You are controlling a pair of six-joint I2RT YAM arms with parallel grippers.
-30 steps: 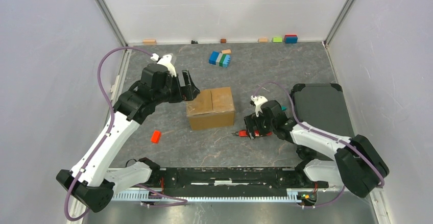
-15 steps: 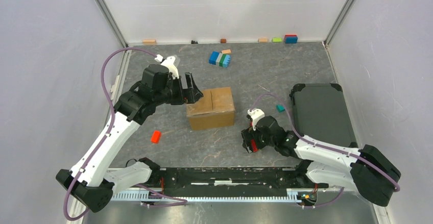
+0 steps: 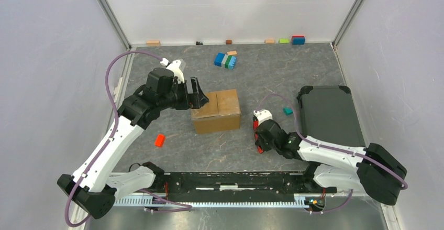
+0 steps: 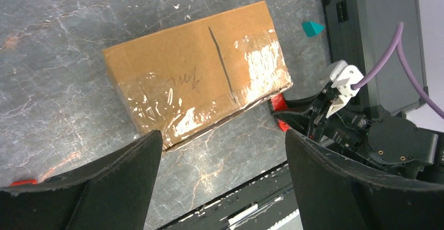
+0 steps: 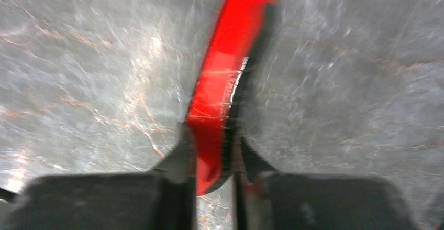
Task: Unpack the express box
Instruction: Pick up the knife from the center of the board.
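The express box [image 3: 217, 109], a brown carton taped shut, lies mid-table; the left wrist view shows glossy tape over its top [image 4: 199, 73]. My left gripper [image 3: 201, 95] hovers at the box's upper left corner, jaws wide open and empty [image 4: 222, 146]. To the right of the box, low over the table, my right gripper [image 3: 257, 135] is shut on a slim red tool [image 5: 225, 73] with a dark edge. The tool pokes out beyond the fingertips [image 5: 180, 151]. In the left wrist view the red tool [image 4: 277, 102] shows near the box's corner.
A flat black case [image 3: 327, 115] lies at the right, with a small teal block [image 3: 287, 111] beside it. A red block [image 3: 159, 140] sits left of the box. A blue-green block cluster [image 3: 225, 60] lies behind it, and small blocks [image 3: 298, 40] line the back wall.
My right gripper has closed on the red tool and its arm has moved a little nearer. My left gripper has edged a little toward the box.
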